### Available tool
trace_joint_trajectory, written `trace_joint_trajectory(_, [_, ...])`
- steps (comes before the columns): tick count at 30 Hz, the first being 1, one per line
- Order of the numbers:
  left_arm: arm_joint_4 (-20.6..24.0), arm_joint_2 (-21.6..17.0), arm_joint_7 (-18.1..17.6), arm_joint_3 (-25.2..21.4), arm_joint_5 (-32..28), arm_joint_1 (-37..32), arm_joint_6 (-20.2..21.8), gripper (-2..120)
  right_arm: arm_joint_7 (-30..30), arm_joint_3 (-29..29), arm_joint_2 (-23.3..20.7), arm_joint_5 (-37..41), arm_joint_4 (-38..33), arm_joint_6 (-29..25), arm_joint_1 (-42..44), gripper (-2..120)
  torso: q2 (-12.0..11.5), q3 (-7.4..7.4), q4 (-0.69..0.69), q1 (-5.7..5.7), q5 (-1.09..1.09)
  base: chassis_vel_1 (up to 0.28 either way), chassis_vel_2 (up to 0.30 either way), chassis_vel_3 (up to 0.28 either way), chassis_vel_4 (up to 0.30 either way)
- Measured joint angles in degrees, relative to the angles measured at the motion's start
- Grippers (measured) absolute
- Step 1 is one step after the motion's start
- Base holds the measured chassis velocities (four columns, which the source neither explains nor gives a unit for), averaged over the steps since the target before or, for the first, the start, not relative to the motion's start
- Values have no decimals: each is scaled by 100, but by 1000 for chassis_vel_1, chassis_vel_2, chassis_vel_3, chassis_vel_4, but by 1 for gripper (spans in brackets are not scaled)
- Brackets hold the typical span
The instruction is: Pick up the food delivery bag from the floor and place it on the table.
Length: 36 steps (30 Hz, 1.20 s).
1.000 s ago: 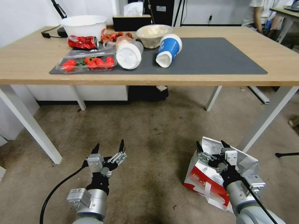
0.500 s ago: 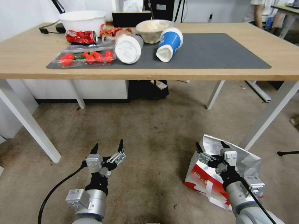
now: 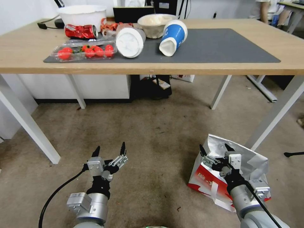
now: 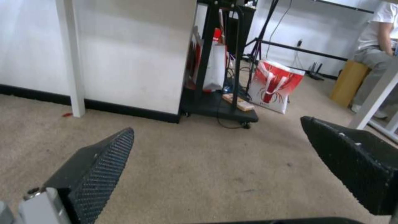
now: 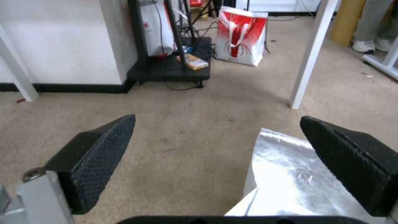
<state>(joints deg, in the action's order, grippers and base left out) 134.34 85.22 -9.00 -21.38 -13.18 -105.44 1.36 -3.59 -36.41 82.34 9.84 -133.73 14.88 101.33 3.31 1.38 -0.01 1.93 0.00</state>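
- Two grippers low over the floor [image 3: 152, 133], both with jaws spread wide, nothing held in either.
- My right gripper [image 3: 216, 152] hangs just above the open top of the food delivery bag [image 3: 209, 180]; in the right wrist view [image 5: 215, 137] one finger is over bare floor, the other over the foil lining. Can't tell if a fingertip touches the foil.
- Bag [image 5: 290, 180] stands on the floor at my right, red-and-white side facing me, silver lining crumpled open at the top, white strap hanging down the front.
- Bag sits near the table's front right leg [image 3: 275, 110], outside the tabletop's footprint.
- My left gripper [image 3: 109, 151] is idle over bare floor, well apart from the bag; left wrist view [image 4: 215, 137] shows carpet between the fingers.
- Table [image 3: 221, 68] is ahead of me; dark mat [image 3: 221, 47] on top, right half bare.
- Left half of the table carries a blue paper cup [image 3: 172, 37] on its side, a white-lidded cup [image 3: 129, 36], a tray of tomatoes [image 3: 84, 52], a crushed red can [image 3: 80, 31] and two bowls.
- Second red-and-white bag [image 5: 240, 35] stands farther back beyond the table.
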Motion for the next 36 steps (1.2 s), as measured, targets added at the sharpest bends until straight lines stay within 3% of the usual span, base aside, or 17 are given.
trace_joint_trajectory(5, [2, 6, 21, 0, 0, -3, -1, 100, -5, -3, -2, 6, 0, -2, 8, 100, -138, -128, -1, -8, 0, 0, 0, 0, 0])
trace_joint_trajectory(19, [-20, 42, 36, 12, -1, 16, -6, 100, -9, -6, -5, 6, -2, -6, 7, 100, -216, -138, 0, -22, 0, 0, 0, 0, 0])
trace_joint_trajectory(22, [-143, 82, 59, -8, 75, 51, -231, 100, -22, -6, -13, 15, 46, -79, -13, 100, -208, -138, 0, -22, 0, 0, 0, 0, 0])
trace_joint_trajectory(32, [-348, 106, 99, -26, 438, 64, -685, 100, -469, -148, -287, 112, 645, -1131, -343, 100, -185, -137, 0, -18, 0, 0, 0, 0, 0])
trace_joint_trajectory(36, [-366, 134, 148, -21, 456, 48, -799, 100, -801, -348, -843, 396, 1132, -1422, -585, 100, -178, -138, -1, -16, 1, 0, 0, 0, 0])
